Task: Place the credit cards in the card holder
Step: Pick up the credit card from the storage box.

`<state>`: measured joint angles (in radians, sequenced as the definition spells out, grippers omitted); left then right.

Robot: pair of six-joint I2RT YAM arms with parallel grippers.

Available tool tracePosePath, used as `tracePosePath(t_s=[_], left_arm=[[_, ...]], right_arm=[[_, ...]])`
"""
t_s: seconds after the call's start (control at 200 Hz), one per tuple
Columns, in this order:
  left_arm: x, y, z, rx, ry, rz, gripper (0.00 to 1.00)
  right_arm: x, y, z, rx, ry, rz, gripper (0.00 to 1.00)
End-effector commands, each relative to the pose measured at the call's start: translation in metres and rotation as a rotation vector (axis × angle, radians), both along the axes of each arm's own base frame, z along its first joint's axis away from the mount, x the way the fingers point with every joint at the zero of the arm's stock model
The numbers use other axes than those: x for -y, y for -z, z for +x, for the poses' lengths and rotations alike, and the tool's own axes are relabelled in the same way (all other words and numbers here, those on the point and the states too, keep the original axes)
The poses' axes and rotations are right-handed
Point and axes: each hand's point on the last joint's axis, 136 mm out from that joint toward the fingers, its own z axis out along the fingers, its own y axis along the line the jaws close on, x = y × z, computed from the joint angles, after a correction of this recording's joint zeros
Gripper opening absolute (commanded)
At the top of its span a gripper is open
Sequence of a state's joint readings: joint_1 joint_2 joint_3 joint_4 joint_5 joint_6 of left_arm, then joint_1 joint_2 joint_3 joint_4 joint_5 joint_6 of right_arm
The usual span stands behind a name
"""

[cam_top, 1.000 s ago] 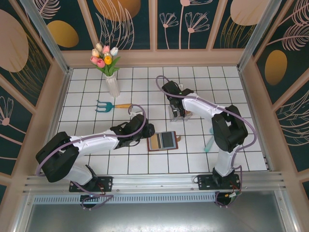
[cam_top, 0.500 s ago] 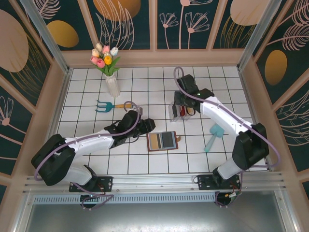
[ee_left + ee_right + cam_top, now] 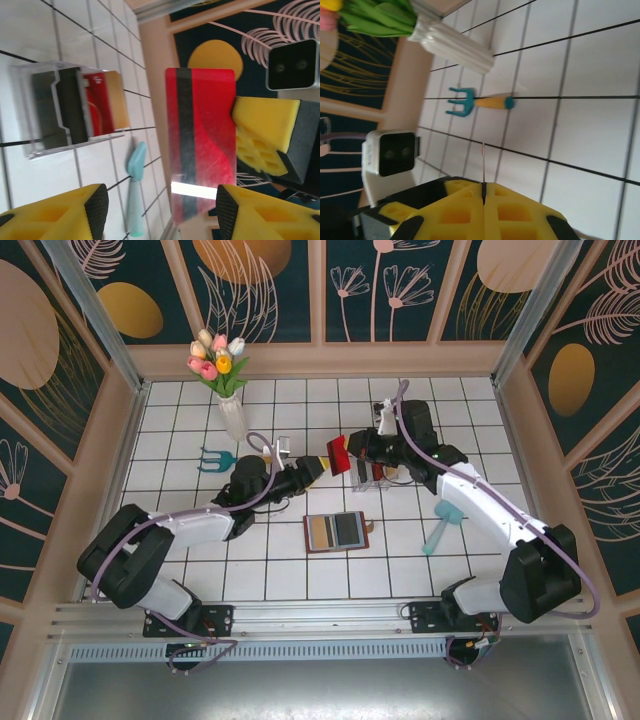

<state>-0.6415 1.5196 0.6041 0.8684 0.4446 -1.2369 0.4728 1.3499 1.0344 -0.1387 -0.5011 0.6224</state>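
Right now the red credit card [image 3: 337, 454] hangs above the bench [image 3: 400, 570], pinched at one end by the right claw [image 3: 350, 453], whose yellow pads [image 3: 520, 210] are pressed flat together on it; from that wrist the card shows only as a thin edge [image 3: 483, 160] rising out of the seam between the pads. The card's free end points at the left claw [image 3: 318, 466], which sits just beside it with its jaws spread. From the left wrist the red face with its dark stripe [image 3: 200, 145] stands between the two yellow fingers [image 3: 55, 215], with clear space on one side; whether the other finger touches it cannot be told. The remaining credit cards [image 3: 102, 107], a red and a tan one among them, stand in a clear plastic rack [image 3: 372, 475] directly under the right claw. The card holder [image 3: 337, 531], a brown wallet lying open, rests on the tiles nearer the arm bases than both claws, apart from each. A teal scraper [image 3: 440, 528] lies out past the rack on the right arm's side. Behind the left claw lie a teal hand fork [image 3: 222, 458] with an orange handle and, farther off, a white vase [image 3: 233, 418] of tulips [image 3: 218, 358].
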Motion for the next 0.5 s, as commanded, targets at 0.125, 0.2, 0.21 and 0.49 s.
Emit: tracePosePath(t_s=[0.125, 0.2, 0.21, 0.49], left_arm=[[0.005, -0.041, -0.002, 0.085, 0.039, -0.149, 0.43], [0.002, -0.041, -0.002, 0.086, 0.026, -0.154, 0.32], [0.002, -0.042, -0.002, 0.087, 0.024, -0.156, 0.30], [0.001, -0.047, -0.009, 0.105, 0.051, -0.166, 0.01]], right_arm=[[-0.012, -0.020, -0.009, 0.004, -0.075, 0.139, 0.00], [-0.010, -0.017, -0.008, -0.003, -0.071, 0.141, 0.00], [-0.010, -0.016, -0.008, -0.006, -0.070, 0.142, 0.00], [-0.014, -0.019, -0.023, -0.007, -0.205, 0.217, 0.12]])
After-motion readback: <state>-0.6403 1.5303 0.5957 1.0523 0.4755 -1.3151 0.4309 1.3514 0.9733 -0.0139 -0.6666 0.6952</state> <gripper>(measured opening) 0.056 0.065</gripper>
